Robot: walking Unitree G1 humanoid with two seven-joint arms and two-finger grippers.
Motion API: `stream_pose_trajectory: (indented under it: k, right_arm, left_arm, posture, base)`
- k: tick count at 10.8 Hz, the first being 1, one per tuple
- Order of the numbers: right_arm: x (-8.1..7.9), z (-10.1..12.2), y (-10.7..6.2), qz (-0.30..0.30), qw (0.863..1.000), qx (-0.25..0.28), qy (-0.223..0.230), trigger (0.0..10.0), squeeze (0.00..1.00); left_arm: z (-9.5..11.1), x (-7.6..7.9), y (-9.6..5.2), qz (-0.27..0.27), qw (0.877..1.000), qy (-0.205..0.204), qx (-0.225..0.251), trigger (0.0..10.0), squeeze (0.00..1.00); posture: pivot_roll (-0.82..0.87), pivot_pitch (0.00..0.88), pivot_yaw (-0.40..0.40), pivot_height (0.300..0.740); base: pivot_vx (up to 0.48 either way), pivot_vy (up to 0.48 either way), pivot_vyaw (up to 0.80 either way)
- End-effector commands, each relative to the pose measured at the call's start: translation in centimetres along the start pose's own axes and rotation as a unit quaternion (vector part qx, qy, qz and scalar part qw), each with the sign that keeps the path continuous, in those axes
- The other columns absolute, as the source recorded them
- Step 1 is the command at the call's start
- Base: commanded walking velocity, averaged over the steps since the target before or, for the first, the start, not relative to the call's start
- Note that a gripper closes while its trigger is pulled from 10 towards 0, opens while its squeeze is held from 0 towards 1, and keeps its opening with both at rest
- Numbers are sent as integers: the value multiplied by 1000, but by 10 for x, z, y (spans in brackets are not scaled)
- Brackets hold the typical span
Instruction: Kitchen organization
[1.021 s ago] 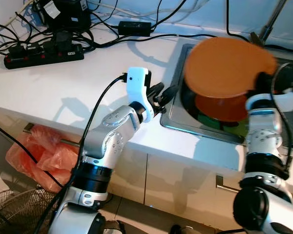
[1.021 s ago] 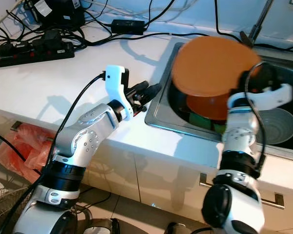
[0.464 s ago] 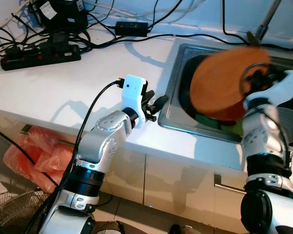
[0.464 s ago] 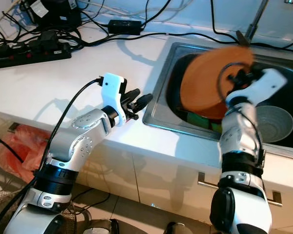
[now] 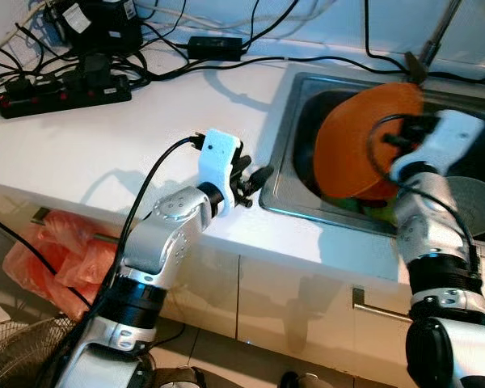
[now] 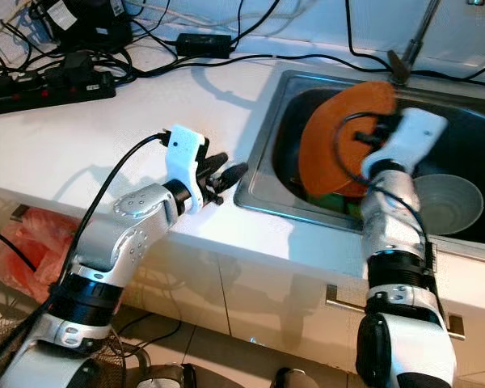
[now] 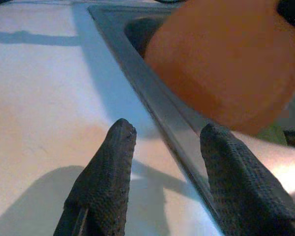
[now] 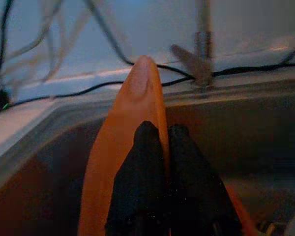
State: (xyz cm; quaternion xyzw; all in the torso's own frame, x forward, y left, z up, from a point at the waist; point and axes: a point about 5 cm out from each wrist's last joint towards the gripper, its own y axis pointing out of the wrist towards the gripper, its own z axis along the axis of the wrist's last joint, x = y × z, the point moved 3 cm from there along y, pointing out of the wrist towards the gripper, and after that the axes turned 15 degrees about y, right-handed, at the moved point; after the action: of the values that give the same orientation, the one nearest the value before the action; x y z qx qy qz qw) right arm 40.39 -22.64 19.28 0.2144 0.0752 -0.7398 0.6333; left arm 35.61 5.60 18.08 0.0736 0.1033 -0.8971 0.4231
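We judged the orange plate (image 6: pixel 339 137) stiff, breakable and slippery, so our right gripper (image 8: pixel 157 147) clamped its rim over the sink (image 6: pixel 263 174); left gripper (image 7: pixel 162 147) fingers stood apart.

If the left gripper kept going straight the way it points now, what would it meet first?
Probably the steel rim of the sink, which runs just past the open left gripper over the white counter. Beyond that comes the orange plate held by the right gripper; depth is unclear.

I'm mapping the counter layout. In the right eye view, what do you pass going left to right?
Power strip → left gripper → sink rim → orange plate → grey bowl.
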Motion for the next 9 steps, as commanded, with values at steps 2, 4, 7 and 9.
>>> stream_pose_trajectory:
  k: [2, 4, 7, 9]
  right_arm:
    - [-4, -5, -1, 17, 999, -12, -35, 10000, 0]
    - [-9, -11, -1, 24, 999, -24, -41, 10000, 0]
    - [-13, -23, -3, 39, 997, -49, -51, 10000, 0]
    - [-15, -28, -4, 44, 996, -57, -50, 10000, 1000]
  left_arm:
    - [-6, 7, -3, -19, 999, 26, -11, 10000, 0]
    - [-5, 9, -4, -25, 999, 27, -8, 10000, 0]
    - [-7, 12, -4, -26, 999, 28, -10, 10000, 0]
    - [-8, 12, -4, -25, 999, 28, -11, 10000, 0]
  posture:
    - [67, 94, -16, 740]
    - [68, 91, -18, 740]
    - [70, 93, -21, 740]
    - [70, 93, -21, 740]
  base:
    - [0, 0, 0]
    - [0, 0, 0]
    - [0, 0, 0]
    - [0, 0, 0]
